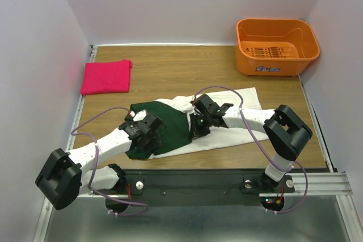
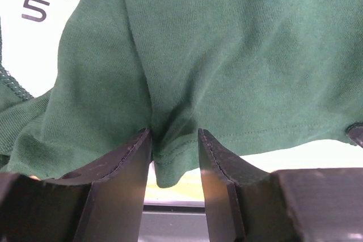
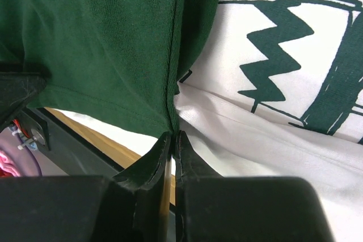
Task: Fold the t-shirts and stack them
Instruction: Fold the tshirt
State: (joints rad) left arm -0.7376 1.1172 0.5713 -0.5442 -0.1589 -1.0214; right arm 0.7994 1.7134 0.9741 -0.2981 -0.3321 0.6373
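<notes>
The wooden table is filling the middle of the top view, with white panels standing around it. The white and green t-shirt is lying across the table's lower centre. It is running from the lower left up toward the right, with the dark green part bunched at the left and the white body stretching off to the right. The orange basket is sitting in the upper right corner of the table, well apart from the cloth. The pink t-shirt is lying folded into a neat rectangle in the upper left corner, also well apart from the other tee.

Both arms are reaching in from the bottom edge onto the white and green t-shirt. The left gripper is sitting at the lower left end of the green cloth. In its wrist view its fingers are standing partly apart, with a fold of green hem hanging down between them and touching both inner faces. Whether they are squeezing it I cannot tell. The right gripper is resting at the middle of the garment. Its fingers are pressing nearly together and pinching the cloth right where the green part is meeting the white body.

A dark green zigzag drawing is showing on the white cloth at the upper right of the right wrist view. Small black lettering is showing on white at the upper left of the left wrist view.
</notes>
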